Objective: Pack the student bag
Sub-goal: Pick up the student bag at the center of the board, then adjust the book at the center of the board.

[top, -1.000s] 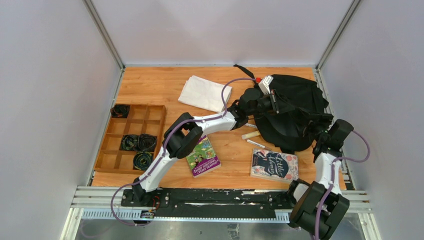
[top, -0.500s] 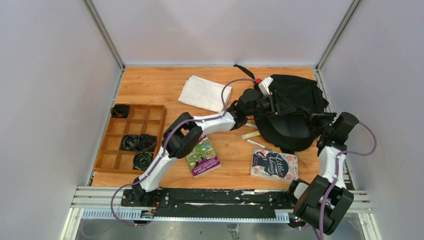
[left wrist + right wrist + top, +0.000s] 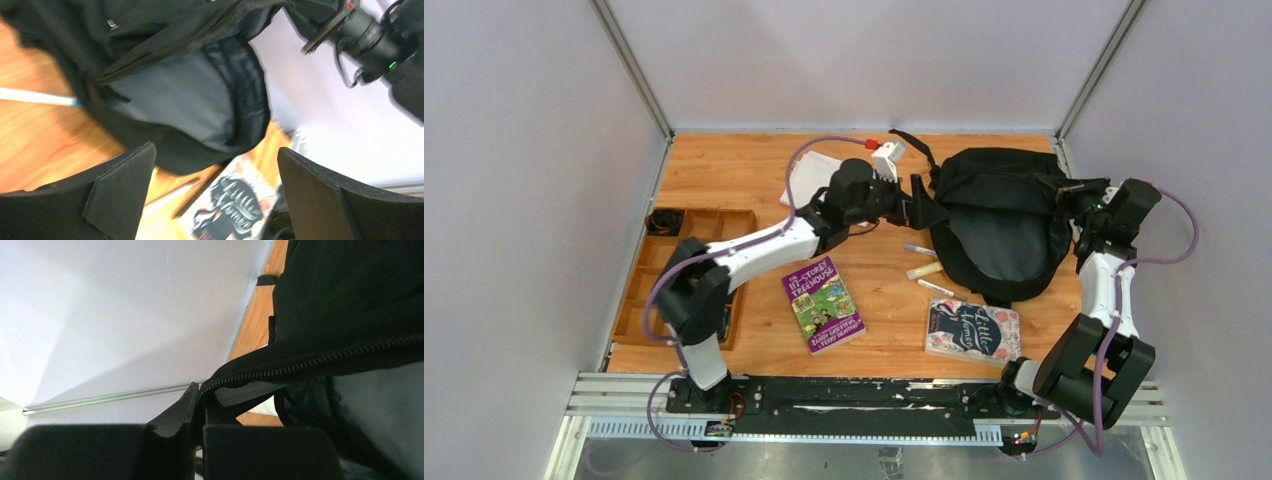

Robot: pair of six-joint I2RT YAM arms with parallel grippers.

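The wooden tabletop (image 3: pixel 744 170) carries everything. The student bag (image 3: pixel 999 225) lies at its 3 o'clock side, close to the right wall. The bag's zipper is undone and the mouth gapes, with grey lining showing inside.

A wooden tray (image 3: pixel 649 300) of small compartments sits at 9 o'clock, partly under the left arm. A dark coil (image 3: pixel 664 220) lies in its far left cell.

A folded white cloth (image 3: pixel 804 178) lies at 11 o'clock, mostly hidden by the same arm. A purple book (image 3: pixel 824 303) lies flat at 7 o'clock. A pale flowered book (image 3: pixel 972 330) lies at 5 o'clock, just beside the bag's near edge.

The right hand (image 3: pixel 1064 195) is pressed together, pinching the bag's zippered rim at the bag's 2 o'clock corner; the right wrist view shows the zipper teeth running into its fingers (image 3: pixel 180 415). The left hand (image 3: pixel 929 205) is spread wide at the bag's 10 o'clock edge and grips nothing. Whether its tips touch the fabric I cannot tell.

Three small writing things lie at the bag's 8 o'clock:
- a white pen (image 3: pixel 921 250) with a blue end
- a stubby cream marker (image 3: pixel 926 270)
- another white pen (image 3: pixel 936 288)
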